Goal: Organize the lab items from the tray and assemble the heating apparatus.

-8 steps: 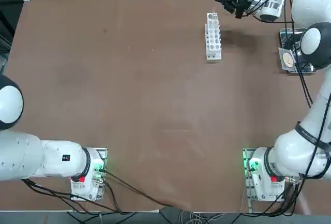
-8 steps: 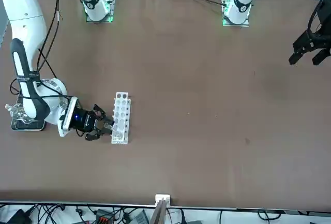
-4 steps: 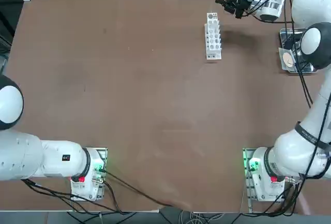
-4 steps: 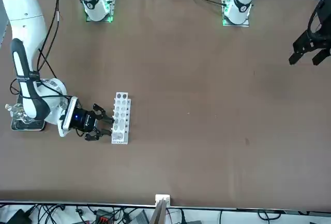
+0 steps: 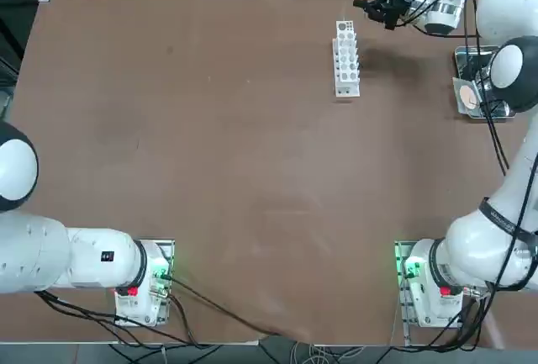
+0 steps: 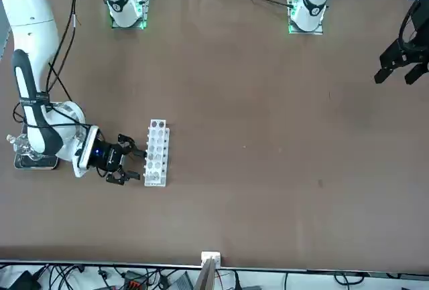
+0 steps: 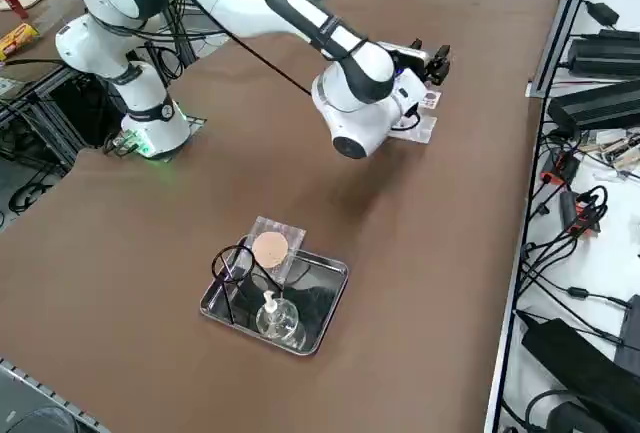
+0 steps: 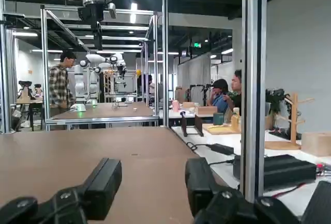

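On the table (image 5: pixel 252 171) is one white rack (image 5: pixel 345 65) w/ round holes. Just beside the table's far edge is a white bench (image 8: pixel 226 139); on it are loose cables (image 7: pixel 570 253), a black box (image 8: pixel 279 175), a wooden stand (image 8: pixel 294 115) & a yellowish btl. (image 8: pixel 236 120). A metal post (image 8: pixel 253 79) rises upright nr this same edge. Beyond the table is a person in checked shirt (image 8: pixel 60 84), well apart; two other persons (image 8: pixel 220 92) are also beyond it, nr the bench.

Robotics lab: robot arms (image 8: pixel 93 6), metal frames (image 8: pixel 253 79), burner (image 7: pixel 278 320)
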{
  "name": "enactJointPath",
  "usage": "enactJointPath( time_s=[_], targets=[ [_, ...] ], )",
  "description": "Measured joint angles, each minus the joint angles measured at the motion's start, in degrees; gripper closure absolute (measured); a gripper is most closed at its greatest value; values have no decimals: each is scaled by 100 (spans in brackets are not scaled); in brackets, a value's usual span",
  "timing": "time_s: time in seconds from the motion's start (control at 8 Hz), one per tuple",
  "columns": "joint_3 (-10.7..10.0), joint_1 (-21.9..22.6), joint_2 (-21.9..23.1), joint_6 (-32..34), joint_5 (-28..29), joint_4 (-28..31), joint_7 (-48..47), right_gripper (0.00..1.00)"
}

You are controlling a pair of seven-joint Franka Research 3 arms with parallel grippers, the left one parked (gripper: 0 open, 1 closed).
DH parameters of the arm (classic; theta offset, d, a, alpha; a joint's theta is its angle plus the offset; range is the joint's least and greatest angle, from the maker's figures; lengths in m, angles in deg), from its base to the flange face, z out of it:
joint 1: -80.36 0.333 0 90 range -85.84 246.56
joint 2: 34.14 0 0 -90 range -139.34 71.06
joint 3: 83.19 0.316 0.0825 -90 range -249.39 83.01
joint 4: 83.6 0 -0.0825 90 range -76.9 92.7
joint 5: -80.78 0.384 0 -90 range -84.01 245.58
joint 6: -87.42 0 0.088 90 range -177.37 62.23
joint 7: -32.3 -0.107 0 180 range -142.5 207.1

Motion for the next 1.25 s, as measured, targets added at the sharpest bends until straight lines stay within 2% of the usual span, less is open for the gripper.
enactJointPath(
  time_s=[0.12,0.38,0.75,1.25],
  targets=[
    [-47,-59,58,0,-265,-39,-337,22],
    [-130,-310,395,5,-943,-110,-1370,10],
    [-178,-954,1010,115,-2270,-167,-2964,4],
    [-203,-1954,1213,276,-4207,-650,-4067,1]
  ],
)
